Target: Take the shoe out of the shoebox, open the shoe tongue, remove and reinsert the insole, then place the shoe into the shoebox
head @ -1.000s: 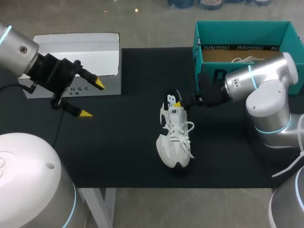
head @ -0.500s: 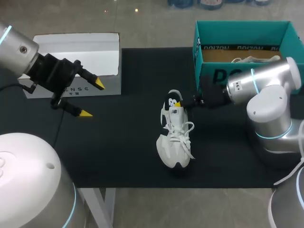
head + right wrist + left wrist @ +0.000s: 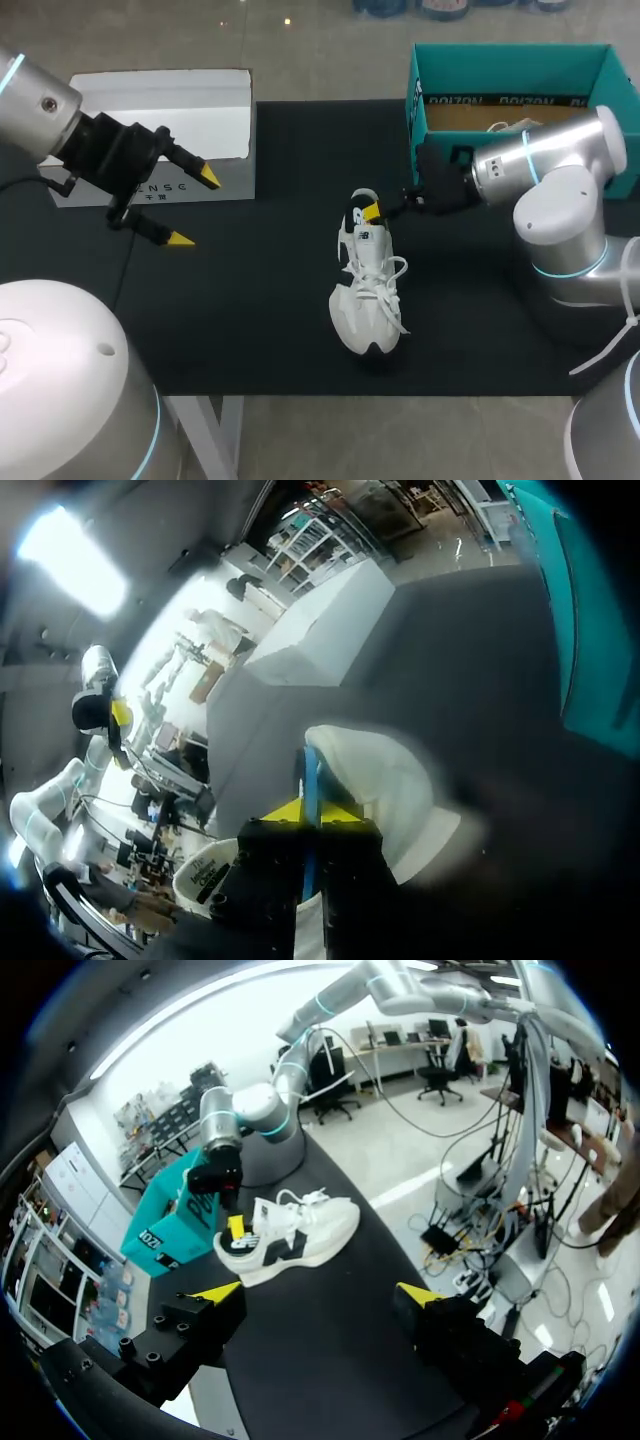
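A white sneaker (image 3: 368, 290) lies on the black mat (image 3: 260, 300), toe toward the front edge. My right gripper (image 3: 372, 212) is at its heel opening, shut on a thin black-topped insole (image 3: 365, 194) that rises out of the heel. In the right wrist view the yellow tips of that gripper (image 3: 310, 815) pinch the blue-edged insole (image 3: 385, 770). My left gripper (image 3: 195, 208) hangs open over the mat's left part, well away from the shoe. From the left wrist, the sneaker (image 3: 300, 1240) lies ahead of my open left gripper (image 3: 318, 1292).
The teal shoebox (image 3: 510, 60) stands at the back right with another white shoe (image 3: 520, 126) inside. A white box lid (image 3: 160, 110) lies at the back left, behind my left gripper. The right arm's elbow stands beside the shoebox.
The right gripper let go briefly and closed again at the heel opening. A white arc of the shoe's collar now shows at the heel. The left arm has not moved.
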Controlling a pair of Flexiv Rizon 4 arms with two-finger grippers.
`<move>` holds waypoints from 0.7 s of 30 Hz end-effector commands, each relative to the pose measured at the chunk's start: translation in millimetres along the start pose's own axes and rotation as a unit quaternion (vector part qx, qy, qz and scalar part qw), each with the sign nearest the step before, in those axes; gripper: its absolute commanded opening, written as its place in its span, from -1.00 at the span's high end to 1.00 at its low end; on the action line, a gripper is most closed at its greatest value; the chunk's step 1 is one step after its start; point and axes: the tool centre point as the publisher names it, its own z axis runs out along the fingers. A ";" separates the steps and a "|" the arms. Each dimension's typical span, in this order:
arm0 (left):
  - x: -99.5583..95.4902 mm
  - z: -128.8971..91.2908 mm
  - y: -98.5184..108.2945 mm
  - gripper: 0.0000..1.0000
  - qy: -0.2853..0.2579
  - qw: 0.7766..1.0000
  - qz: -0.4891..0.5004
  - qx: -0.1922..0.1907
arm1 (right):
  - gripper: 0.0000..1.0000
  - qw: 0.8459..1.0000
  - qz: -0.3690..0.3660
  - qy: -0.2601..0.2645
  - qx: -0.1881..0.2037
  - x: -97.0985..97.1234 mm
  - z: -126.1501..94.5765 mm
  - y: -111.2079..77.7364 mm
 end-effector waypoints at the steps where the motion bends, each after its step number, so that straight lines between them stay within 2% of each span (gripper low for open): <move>1: 0.0 -0.2 0.0 -1.00 0.001 1.000 0.000 -0.001 | 1.00 1.000 0.005 -0.002 0.005 0.9 -0.1 -10.2; 9: 0.0 -0.2 0.0 -1.00 0.001 1.000 0.000 -0.001 | 1.00 0.999 0.027 0.004 0.025 3.6 3.8 -43.6; 13: 0.0 -0.2 0.0 -1.00 0.001 1.000 0.000 -0.001 | 1.00 0.999 0.038 0.005 0.028 1.8 6.4 -54.4; 18: 0.0 -0.2 0.0 -1.00 0.001 1.000 0.000 -0.001 | 1.00 0.999 0.044 0.004 0.029 -1.8 9.1 -56.9; 21: 0.0 -0.2 0.0 -1.00 0.001 1.000 0.000 -0.001 | 0.95 0.999 0.040 -0.002 0.024 1.0 7.4 -49.1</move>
